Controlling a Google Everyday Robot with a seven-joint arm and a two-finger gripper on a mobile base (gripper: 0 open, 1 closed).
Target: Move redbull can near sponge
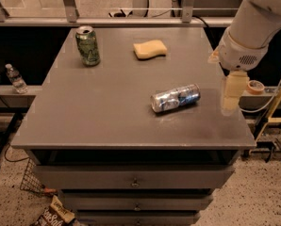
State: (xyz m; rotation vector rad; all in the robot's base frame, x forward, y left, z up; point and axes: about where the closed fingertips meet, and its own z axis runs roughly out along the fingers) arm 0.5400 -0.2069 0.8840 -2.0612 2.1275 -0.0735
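The redbull can (175, 98), slim, silver with blue patches, lies on its side right of the middle of the grey table (107, 112). The pale-yellow sponge (150, 49) lies at the back middle of the table, well apart from the can. My gripper (231, 98) hangs from the white arm (253, 27) over the table's right edge, just right of the can and a little above the surface. It holds nothing.
A wider green can (87, 45) stands upright at the back left of the table. Drawers run below the front edge. A water bottle (15, 78) sits on a ledge at left, a tape roll (256, 86) at right, a snack bag (53, 214) on the floor.
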